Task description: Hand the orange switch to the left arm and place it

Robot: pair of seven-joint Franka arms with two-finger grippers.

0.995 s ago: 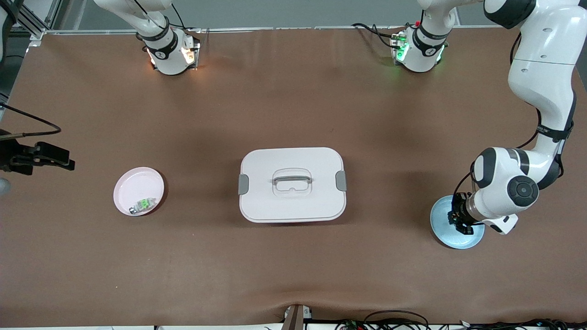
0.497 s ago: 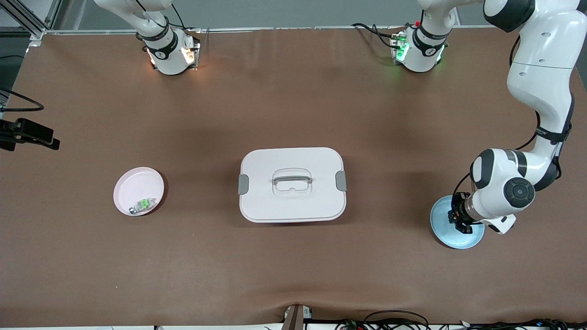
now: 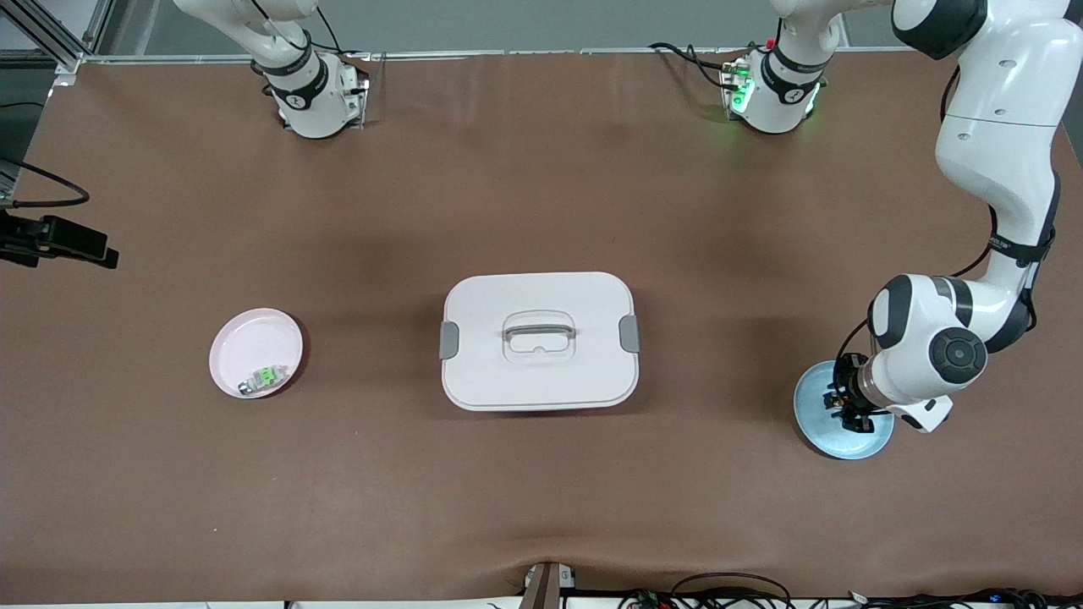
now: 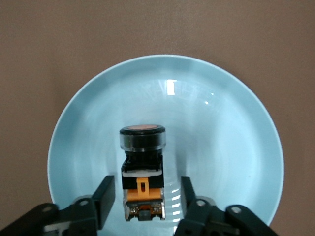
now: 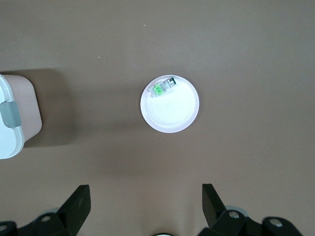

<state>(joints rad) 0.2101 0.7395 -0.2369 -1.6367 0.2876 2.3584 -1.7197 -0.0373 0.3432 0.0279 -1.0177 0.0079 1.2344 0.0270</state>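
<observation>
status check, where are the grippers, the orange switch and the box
Left gripper low over blue plate, fingers parted either side of orange switch, which lies on the plate. Right gripper open, high above pink plate. Box mid-table between the plates.

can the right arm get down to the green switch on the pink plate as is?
Probably yes. The right gripper hangs open high above the pink plate, and nothing lies between it and the green switch. The box stands off toward mid-table, away from the plate.
</observation>
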